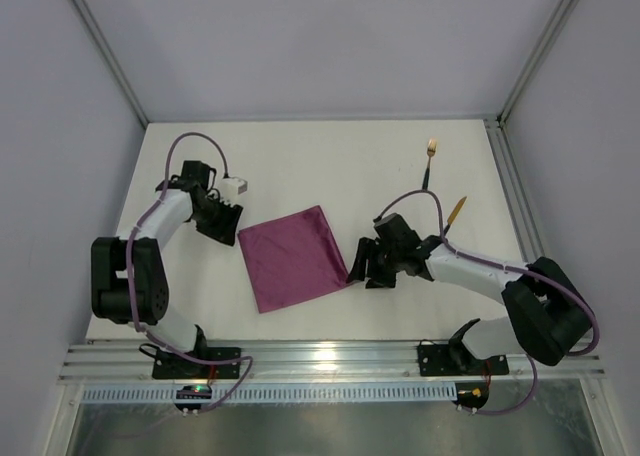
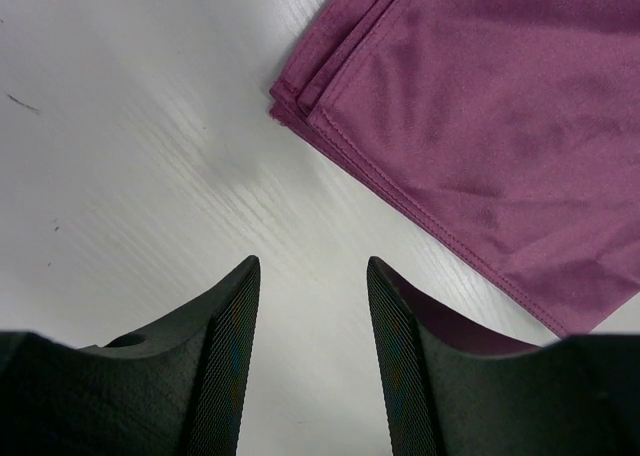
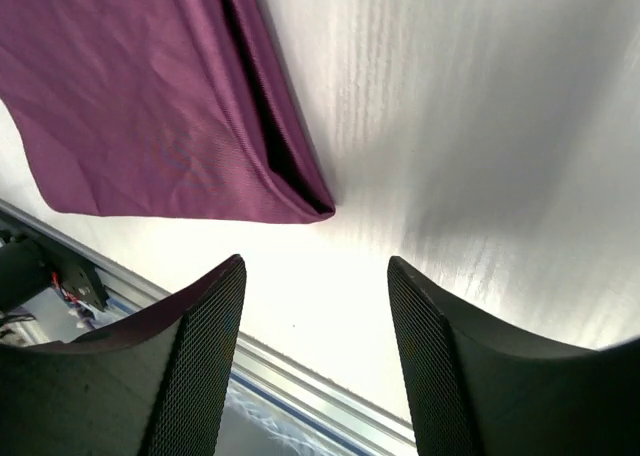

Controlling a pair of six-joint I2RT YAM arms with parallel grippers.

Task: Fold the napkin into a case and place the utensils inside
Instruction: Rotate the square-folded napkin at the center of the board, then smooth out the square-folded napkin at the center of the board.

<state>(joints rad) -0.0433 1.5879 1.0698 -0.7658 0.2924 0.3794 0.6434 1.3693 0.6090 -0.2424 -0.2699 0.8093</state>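
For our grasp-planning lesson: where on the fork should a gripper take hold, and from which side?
Probably the dark handle of the fork, from straight above, jaws across its narrow width. It lies flat and alone on the table, tines toward the far side, so no side offers an edge to get under. The right gripper is nearer.

The top external camera looks steeply down from above and behind the arm bases over the whole worktop [image 1: 300, 156]. The wrist cameras peer closely past the left end effector [image 2: 312, 266] and right end effector [image 3: 315, 266]. All three views share the napkin [image 1: 295, 258], and the wrist views catch opposite corners of it.
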